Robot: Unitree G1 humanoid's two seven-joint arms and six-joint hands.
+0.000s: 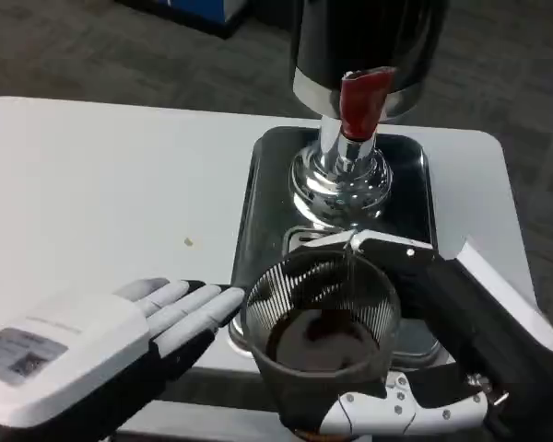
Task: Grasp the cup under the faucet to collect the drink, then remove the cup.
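Two hands: both at the front of the white desk, flanking a ribbed clear cup beneath a drink dispenser
Cup: held up above the steel drip tray, partly filled with dark liquid, under the faucet with its red tap handle; a thin stream appears to run down into it
Right hand: wrapped around the cup from the right, white-and-black fingers curled against its lower front wall, holding it
Left hand: held open above the desk just left of the tray, fingers straight and lying close together, tips near the cup but apart from it, holding nothing
Step in hand: collecting the drink, by the look of it; best done by keeping the cup upright and centred under the stream
Risk: squeezing the thin wall or tilting on withdrawal could spill; lift away only once the flow stops
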